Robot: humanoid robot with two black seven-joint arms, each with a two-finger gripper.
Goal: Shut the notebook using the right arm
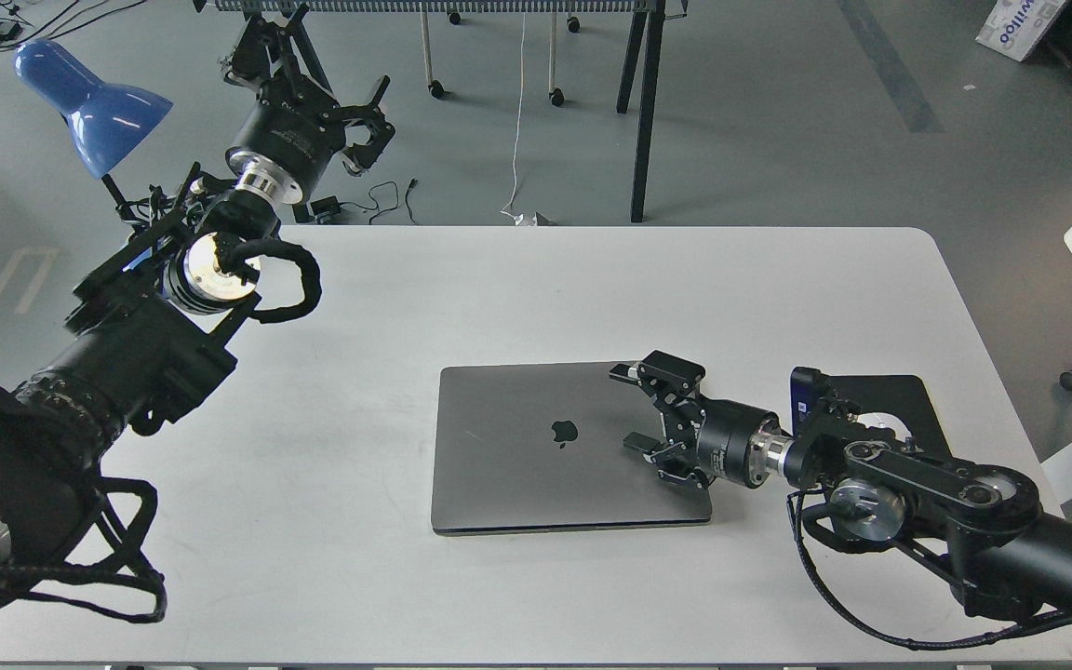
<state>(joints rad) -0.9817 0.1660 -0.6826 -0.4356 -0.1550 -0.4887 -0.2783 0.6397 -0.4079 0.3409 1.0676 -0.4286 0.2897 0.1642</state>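
The notebook [536, 447], slim space-grey with a dark apple logo on its lid, lies shut flat on the white table [462, 288]. My right arm comes in from the lower right. Its gripper [631, 408] is open and empty, its two fingers spread over the lid's right part, just above or on it. My left gripper [364, 116] is open and empty, raised beyond the table's far left edge, far from the notebook.
A black mouse pad [899, 395] lies right of the notebook, mostly hidden by my right arm. A blue lamp [89, 98] stands at the far left beside my left arm. Table legs and cables are on the floor behind.
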